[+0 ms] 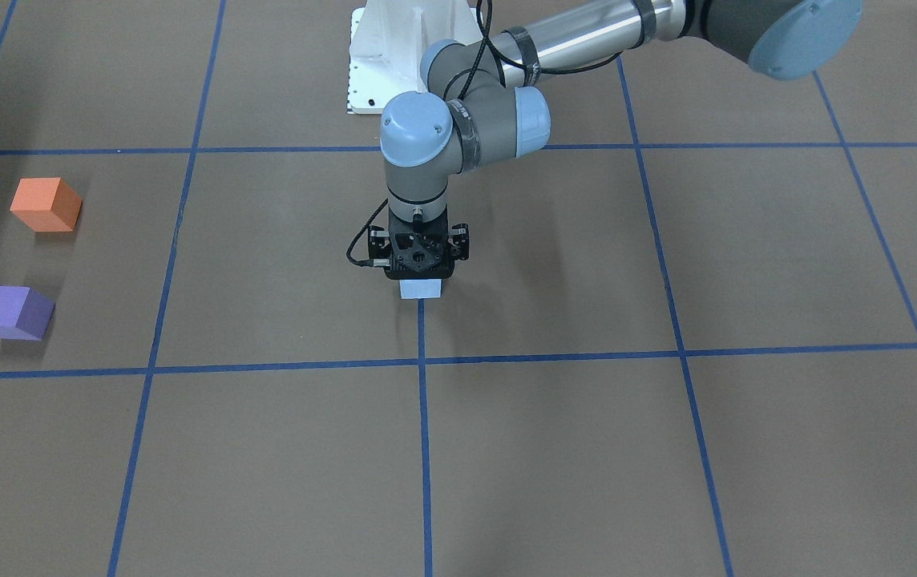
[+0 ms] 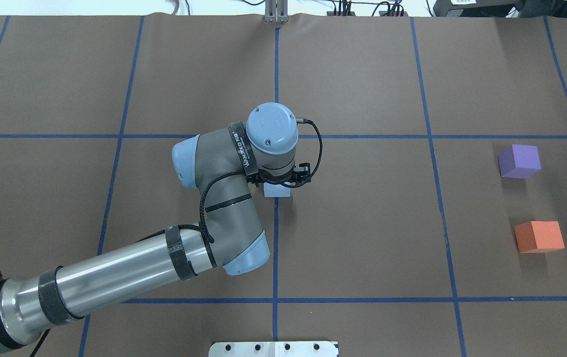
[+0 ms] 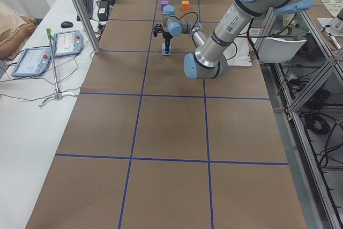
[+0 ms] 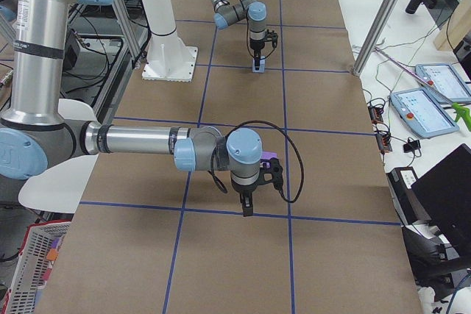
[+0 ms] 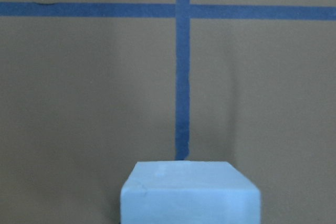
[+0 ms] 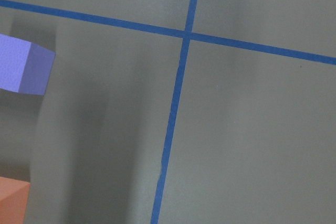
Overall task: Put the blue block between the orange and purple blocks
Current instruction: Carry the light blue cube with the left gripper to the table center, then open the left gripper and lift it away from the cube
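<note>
Table covered in brown paper, gridded with blue tape. The blue block sits mid-table on a tape line, directly under the left gripper. I cannot tell whether its fingers clamp the block.

The orange block and purple block lie near each other at the robot's right end, well apart from the blue one.

The right gripper hangs above the paper near the purple block — open or closed, cannot tell.

White base plate at the robot's edge; pendants on a white bench.
</note>
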Controlling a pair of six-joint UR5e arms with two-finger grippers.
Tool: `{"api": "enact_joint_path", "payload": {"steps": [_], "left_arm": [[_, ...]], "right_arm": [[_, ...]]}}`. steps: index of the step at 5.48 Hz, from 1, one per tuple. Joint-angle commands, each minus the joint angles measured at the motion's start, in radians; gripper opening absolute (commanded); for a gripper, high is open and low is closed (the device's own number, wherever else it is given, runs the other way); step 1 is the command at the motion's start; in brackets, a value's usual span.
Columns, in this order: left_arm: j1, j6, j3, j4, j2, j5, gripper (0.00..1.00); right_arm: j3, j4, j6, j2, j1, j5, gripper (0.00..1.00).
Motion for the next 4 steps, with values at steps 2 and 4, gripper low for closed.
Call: {"api": "enact_joint_path", "payload": {"steps": [2,4], "left_arm": [[-0.088,0.221,-0.234,0.23,0.042,-0.006,1.0],[-0.19,0.293,-0.444,0.227,0.236,-0.046,1.0]], "right_arm": [[0.043,0.031,0.032,0.04,0.0,0.062,1.0],[0.063,0.121,0.07,0.053,-0.005,0.297,1.0]]}}
